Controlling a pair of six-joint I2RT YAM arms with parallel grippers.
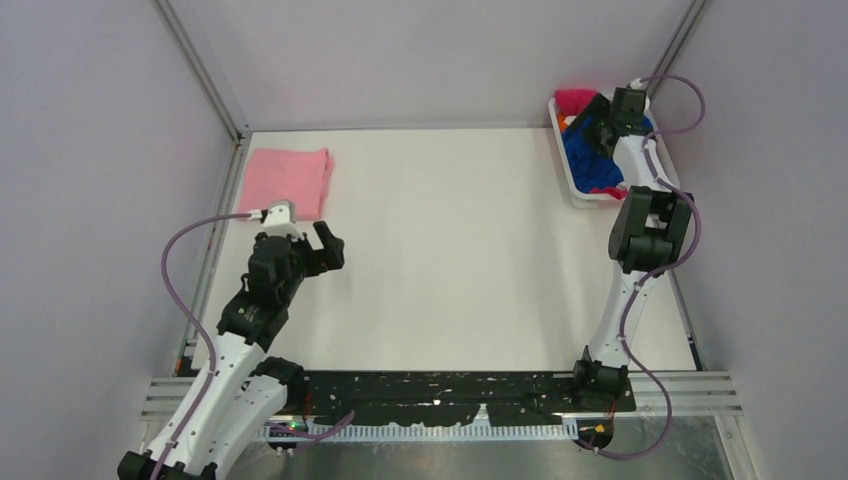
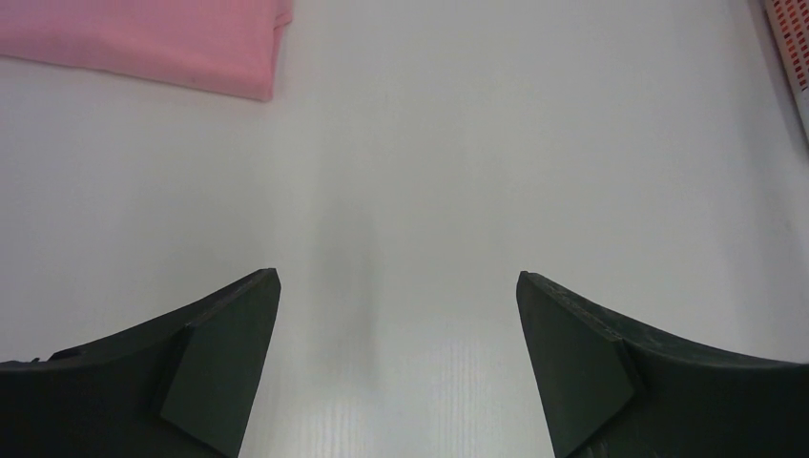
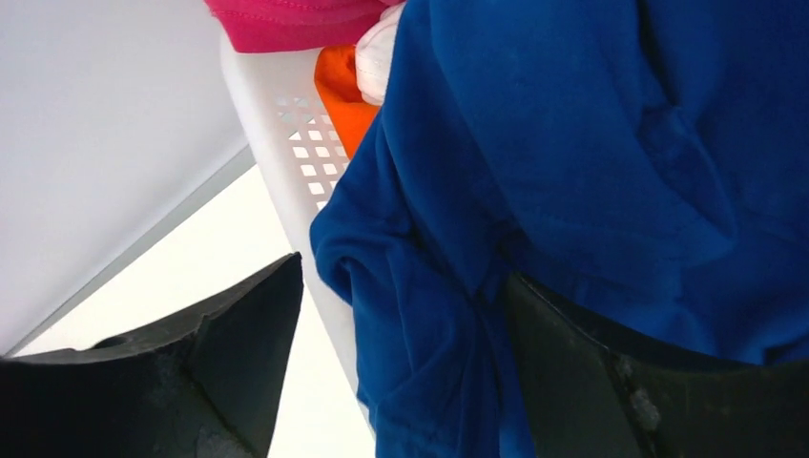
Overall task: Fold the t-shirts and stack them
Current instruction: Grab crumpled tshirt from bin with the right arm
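Observation:
A folded light-pink t-shirt [image 1: 288, 181] lies at the table's far left; its edge shows in the left wrist view [image 2: 153, 43]. My left gripper [image 1: 328, 247] [image 2: 399, 367] is open and empty over bare table, just in front of the pink shirt. A royal-blue t-shirt [image 1: 587, 160] [image 3: 572, 191] lies crumpled in the basket at the far right, over magenta [image 3: 286, 19], orange [image 3: 342, 95] and white [image 3: 377, 57] shirts. My right gripper [image 1: 600, 118] [image 3: 401, 367] is open, low over the basket, its jaws on either side of a fold of the blue shirt.
The white slatted plastic basket [image 1: 568, 170] [image 3: 277, 124] stands at the table's far right corner against the wall. Metal frame posts [image 1: 205, 70] rise at the back corners. The arm bases sit on a black plate [image 1: 440, 395] at the near edge.

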